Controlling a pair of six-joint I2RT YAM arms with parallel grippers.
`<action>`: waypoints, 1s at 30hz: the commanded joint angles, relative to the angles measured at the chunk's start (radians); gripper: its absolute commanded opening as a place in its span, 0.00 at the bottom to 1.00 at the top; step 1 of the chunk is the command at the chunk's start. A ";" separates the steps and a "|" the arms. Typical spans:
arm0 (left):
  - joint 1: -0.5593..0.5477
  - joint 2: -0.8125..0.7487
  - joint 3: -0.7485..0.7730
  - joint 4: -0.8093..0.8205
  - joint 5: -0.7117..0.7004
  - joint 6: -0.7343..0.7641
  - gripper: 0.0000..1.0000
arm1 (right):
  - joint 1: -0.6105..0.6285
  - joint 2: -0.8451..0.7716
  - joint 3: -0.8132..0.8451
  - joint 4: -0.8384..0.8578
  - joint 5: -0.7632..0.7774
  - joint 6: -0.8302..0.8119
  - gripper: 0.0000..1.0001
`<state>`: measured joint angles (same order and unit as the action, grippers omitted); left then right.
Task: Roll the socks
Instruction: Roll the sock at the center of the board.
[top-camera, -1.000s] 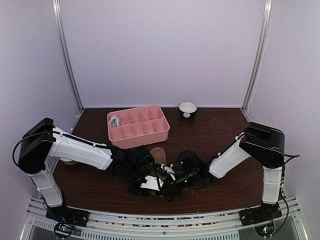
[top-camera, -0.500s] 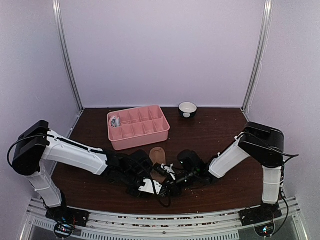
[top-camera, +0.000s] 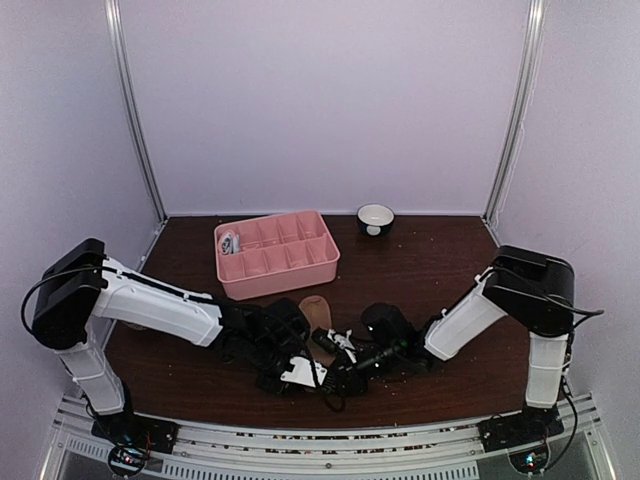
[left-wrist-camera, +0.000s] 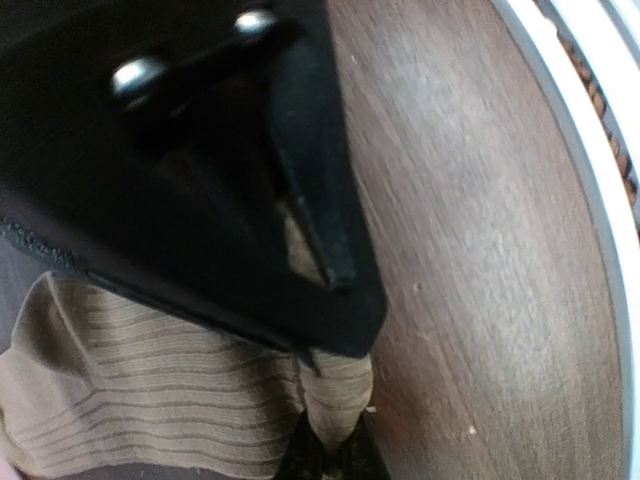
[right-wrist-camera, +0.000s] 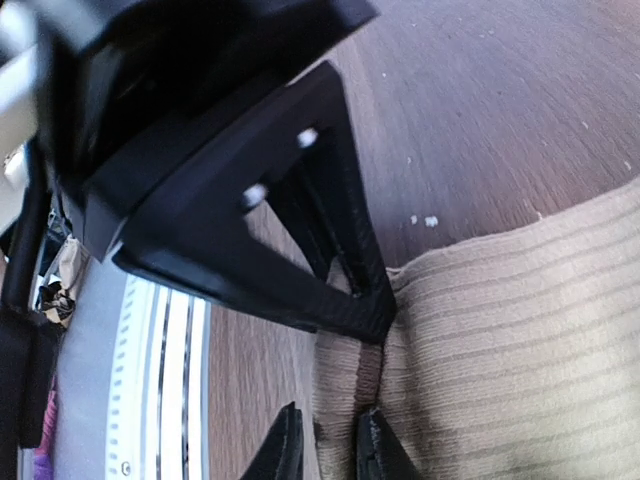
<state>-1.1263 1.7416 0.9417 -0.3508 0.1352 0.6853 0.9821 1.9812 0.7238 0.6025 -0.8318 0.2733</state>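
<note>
**Two grippers meet on a tan sock, lower centre of the overhead view**

From the left, my left gripper (left-wrist-camera: 335, 370) is pressed together, pinching a bunched fold of the sock (top-camera: 317, 308). The sock lies on the table (top-camera: 440, 260) just below the tray (top-camera: 285, 280). On the right, my right gripper (right-wrist-camera: 372, 385) brackets another fold, and I cannot tell whether it grips or sits loose. The ribbed knit looks light, soft and limp, not slippery. I judge it will sag and unroll unless taken at an end edge, both layers together. I count one sock I can make out, one tray, one bowl (top-camera: 376, 218) and two arms.
</note>
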 joint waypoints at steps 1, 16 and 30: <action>0.069 0.097 0.075 -0.157 0.170 -0.032 0.00 | 0.001 0.032 -0.132 -0.246 0.208 0.013 0.22; 0.236 0.419 0.426 -0.582 0.526 -0.064 0.00 | 0.003 -0.290 -0.432 0.098 0.542 0.050 0.99; 0.316 0.569 0.567 -0.716 0.583 -0.091 0.00 | 0.015 -0.408 -0.471 0.215 0.783 -0.036 0.94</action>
<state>-0.8333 2.2421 1.5139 -1.0203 0.8196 0.6182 0.9642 1.5414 0.2539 0.7452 -0.0357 0.3931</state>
